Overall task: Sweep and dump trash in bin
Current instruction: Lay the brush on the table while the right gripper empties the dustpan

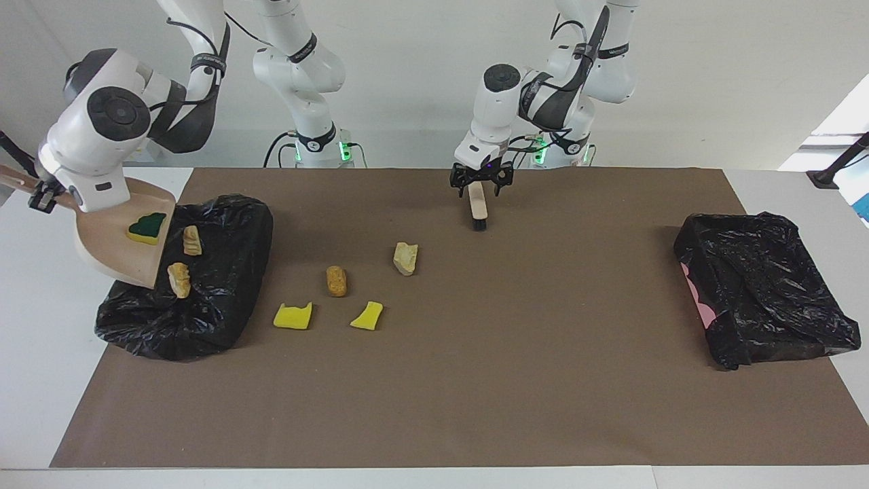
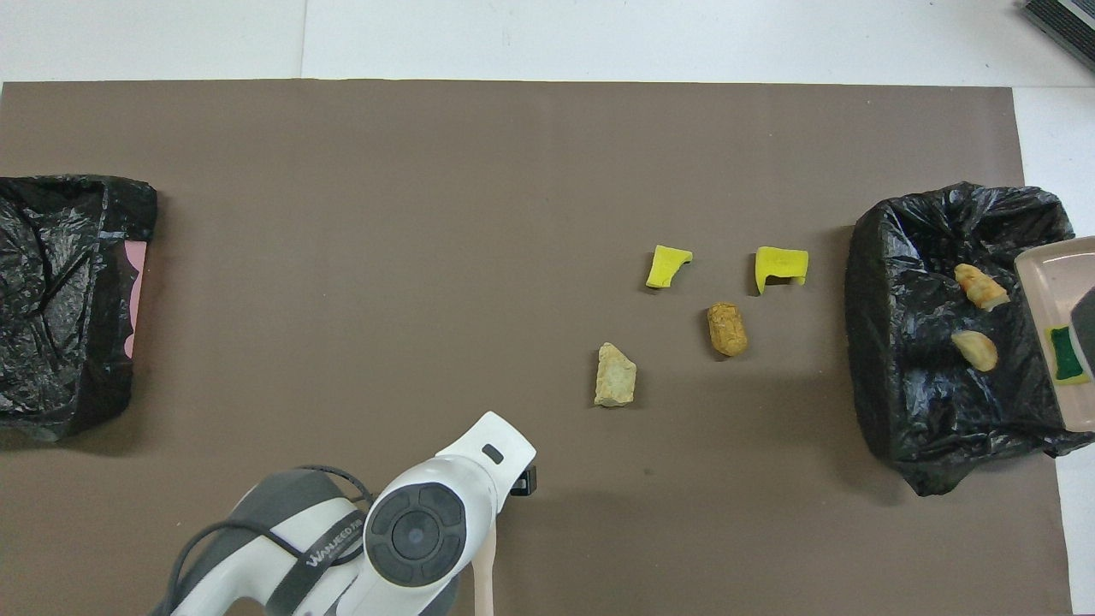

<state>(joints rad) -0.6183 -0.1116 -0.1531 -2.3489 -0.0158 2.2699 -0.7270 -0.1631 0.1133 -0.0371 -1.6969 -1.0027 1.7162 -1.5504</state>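
Observation:
My right gripper (image 1: 44,197) is shut on the handle of the beige dustpan (image 1: 112,251), which is tilted over the black-lined bin (image 1: 224,285) at the right arm's end. A yellow sponge chunk with a green face (image 1: 147,227) rests in the pan. Two bread-like pieces (image 1: 192,240) (image 1: 179,279) show against the liner at the pan's lip (image 2: 980,287) (image 2: 975,349). On the mat lie two yellow sponge chunks (image 1: 292,316) (image 1: 367,316), an orange-brown piece (image 1: 336,280) and a beige lump (image 1: 405,258). My left gripper (image 1: 480,182) is open just above the brush (image 1: 478,204), bristles at the mat.
A second black-lined bin (image 1: 760,285) stands at the left arm's end of the brown mat (image 1: 475,394). The loose trash lies between the brush and the bin under the dustpan. White table surrounds the mat.

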